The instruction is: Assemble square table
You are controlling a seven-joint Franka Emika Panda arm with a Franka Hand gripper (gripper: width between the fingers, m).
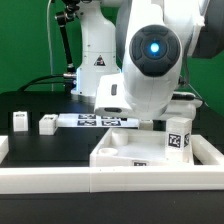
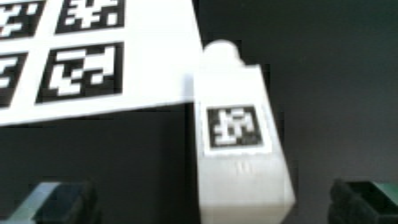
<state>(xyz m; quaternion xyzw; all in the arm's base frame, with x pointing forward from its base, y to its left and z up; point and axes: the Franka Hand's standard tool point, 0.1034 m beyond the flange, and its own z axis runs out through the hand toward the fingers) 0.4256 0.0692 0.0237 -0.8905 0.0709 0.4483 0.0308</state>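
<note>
Leg peg [image 2: 231, 125] between the spread tool [image 2: 210, 203] jaws

The large white square table top [image 1: 122, 152] is seen as smooth moulded plastic with a faint sheen. The same smooth white plastic is shown by the small white leg peg [image 2: 231, 180], on which a matt black-and-white printed tag [image 2: 231, 128] is carried. The black tabletop [image 1: 60, 145] appears dull and matt. The thin flat white marker board [image 2: 151, 60] looks matt and paper-like. The arm's rounded white shell [image 1: 150, 85] is finished glossy.
</note>
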